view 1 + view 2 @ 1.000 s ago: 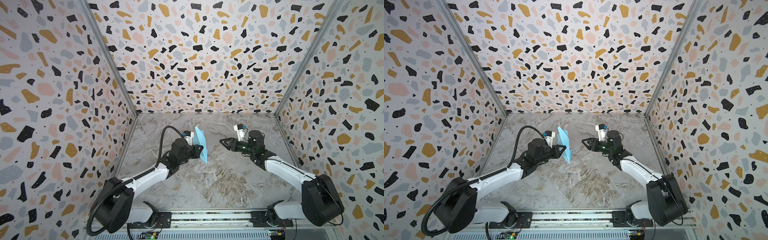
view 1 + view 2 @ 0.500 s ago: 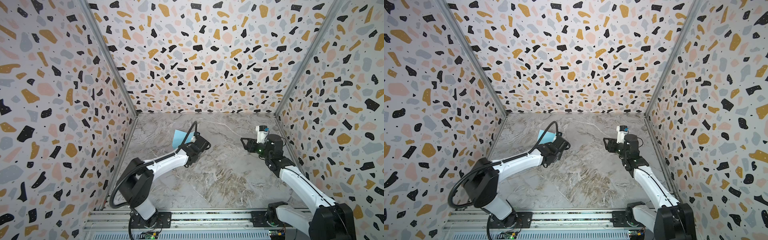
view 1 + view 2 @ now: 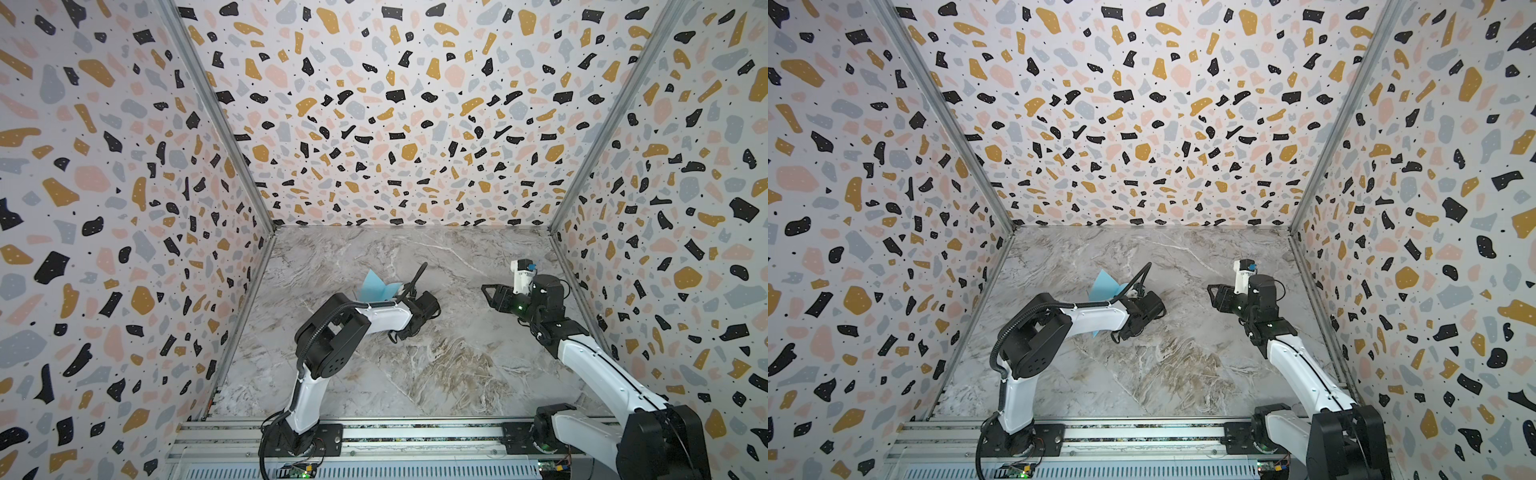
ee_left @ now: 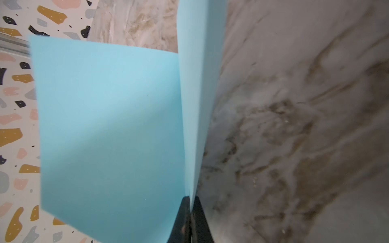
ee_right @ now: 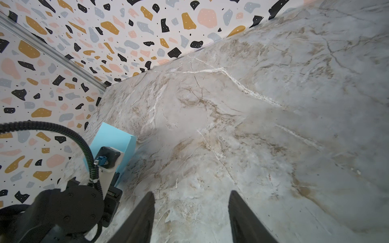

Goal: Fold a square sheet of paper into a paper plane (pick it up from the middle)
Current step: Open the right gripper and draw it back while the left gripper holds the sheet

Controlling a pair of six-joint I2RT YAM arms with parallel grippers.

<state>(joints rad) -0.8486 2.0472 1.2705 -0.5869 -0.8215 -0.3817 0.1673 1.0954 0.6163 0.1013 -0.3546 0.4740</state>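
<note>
Left of centre in a top view, the left jaws pinch the square sheet of paper (image 3: pixel 374 286) at its fold over the bench (image 3: pixel 415 374), while the right jaws gape empty, and so thin a hold may let it slip.

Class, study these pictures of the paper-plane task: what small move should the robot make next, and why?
Probably the left gripper should lay the square sheet of paper down on the table, so the fold can be pressed. It is shut on the sheet's fold line, the two halves stand apart in a V, and the right gripper is open, empty and well away.
</note>
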